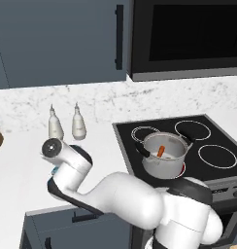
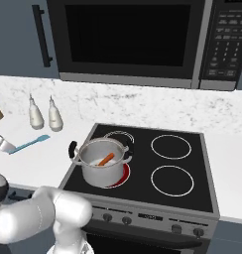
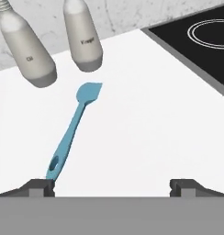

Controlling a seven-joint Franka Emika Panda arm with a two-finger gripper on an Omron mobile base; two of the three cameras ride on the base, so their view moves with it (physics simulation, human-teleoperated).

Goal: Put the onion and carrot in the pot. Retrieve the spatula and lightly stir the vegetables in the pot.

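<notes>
Spatula (image 3: 71, 131) lies flat on the white counter (image 3: 146, 119), head toward 1 o'clock in the hand view, handle end down at 7 o'clock right by one fingertip (image 3: 39, 187). Your gripper (image 3: 112, 186) is spread wide and holds nothing. Watch out: the handle end sits right at the inner edge of the left jaw, and the handle runs forward into the gap between the jaws. The two bottles (image 3: 56, 43) stand just past the head at 11 to 12 o'clock; push forward and you may knock them. Carrot (image 2: 106, 158) is in the pot (image 2: 101, 167) on the stove (image 2: 167, 168); I can't make out the onion, so check it
</notes>
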